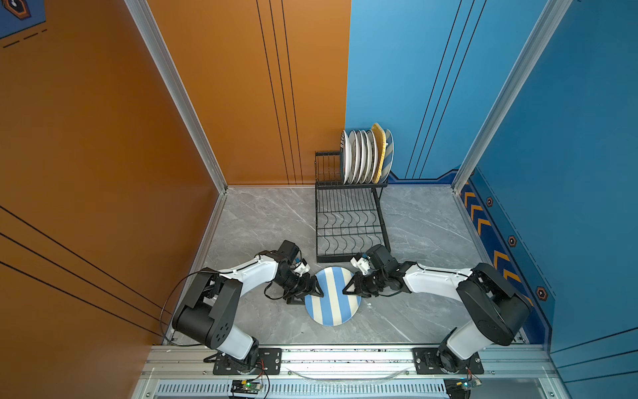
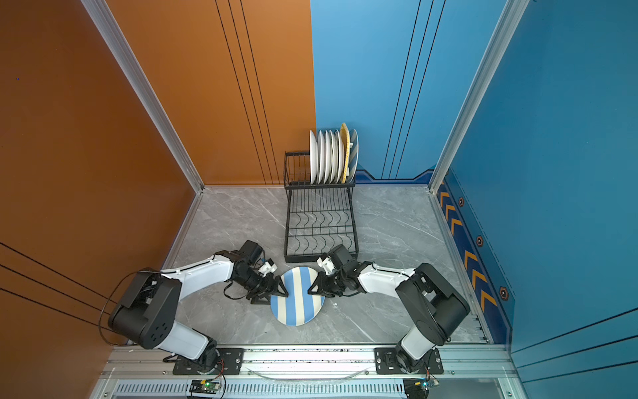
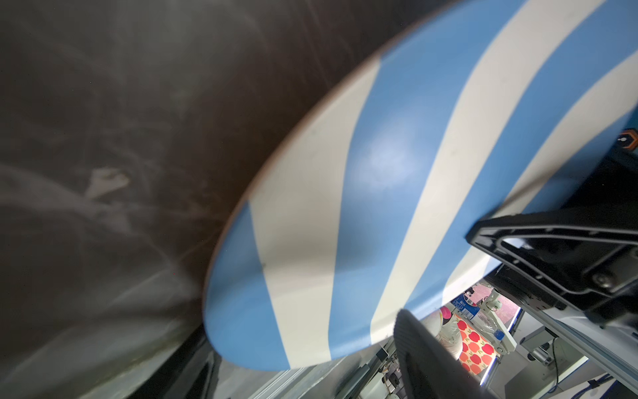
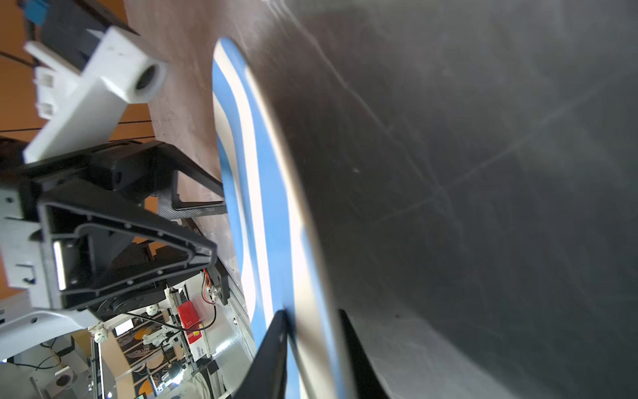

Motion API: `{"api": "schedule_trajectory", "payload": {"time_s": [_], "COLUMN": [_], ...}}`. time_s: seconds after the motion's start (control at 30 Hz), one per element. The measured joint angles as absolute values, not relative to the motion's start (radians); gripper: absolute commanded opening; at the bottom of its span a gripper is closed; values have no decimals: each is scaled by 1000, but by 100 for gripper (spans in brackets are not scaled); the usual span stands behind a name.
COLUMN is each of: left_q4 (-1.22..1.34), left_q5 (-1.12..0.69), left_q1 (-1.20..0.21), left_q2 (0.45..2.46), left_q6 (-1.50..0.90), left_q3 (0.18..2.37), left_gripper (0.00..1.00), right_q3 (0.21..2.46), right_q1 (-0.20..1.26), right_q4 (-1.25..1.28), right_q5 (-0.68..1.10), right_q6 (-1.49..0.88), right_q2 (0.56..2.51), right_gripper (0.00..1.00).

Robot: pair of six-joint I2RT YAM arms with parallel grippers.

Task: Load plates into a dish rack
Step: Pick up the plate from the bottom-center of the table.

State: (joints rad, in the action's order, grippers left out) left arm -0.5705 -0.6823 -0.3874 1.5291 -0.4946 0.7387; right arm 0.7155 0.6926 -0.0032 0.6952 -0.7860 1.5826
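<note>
A blue-and-cream striped plate (image 1: 333, 300) (image 2: 297, 302) lies low over the grey table in front of the dish rack (image 1: 348, 221) (image 2: 319, 221). My right gripper (image 1: 347, 291) (image 2: 309, 291) (image 4: 312, 331) is shut on the plate's right rim, one finger (image 4: 276, 349) on each face. The plate (image 4: 262, 193) looks tilted, its right side lifted. My left gripper (image 1: 309, 297) (image 2: 272, 297) is open at the left rim. One of its fingers (image 3: 424, 355) shows beside the plate (image 3: 345, 214). Several plates (image 1: 366, 157) (image 2: 331, 157) stand upright in the rack's upper tier.
The rack's wavy lower tier (image 1: 345, 238) holds nothing. The orange wall (image 1: 103, 172) and the blue wall (image 1: 569, 172) close in the grey marble table (image 1: 259, 221). An aluminium rail (image 1: 345, 359) carrying both arm bases runs along the front edge.
</note>
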Motion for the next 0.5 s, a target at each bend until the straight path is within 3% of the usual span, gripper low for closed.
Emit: {"api": "schedule_trajectory", "payload": {"time_s": [0.23, 0.5], "left_q4": [-557, -539], "left_q5": [-685, -686], "left_q1": [-347, -245], "left_q2": [1491, 1411], "left_q6": [-497, -498], "left_q3": [735, 739], "left_gripper": [95, 98], "right_q3": [745, 853], "right_q1": [703, 670], "right_q4": [-59, -364], "right_q5": [691, 569], "right_q6": [-767, -729], "right_q2": [1517, 1371], "right_gripper": [4, 0]}}
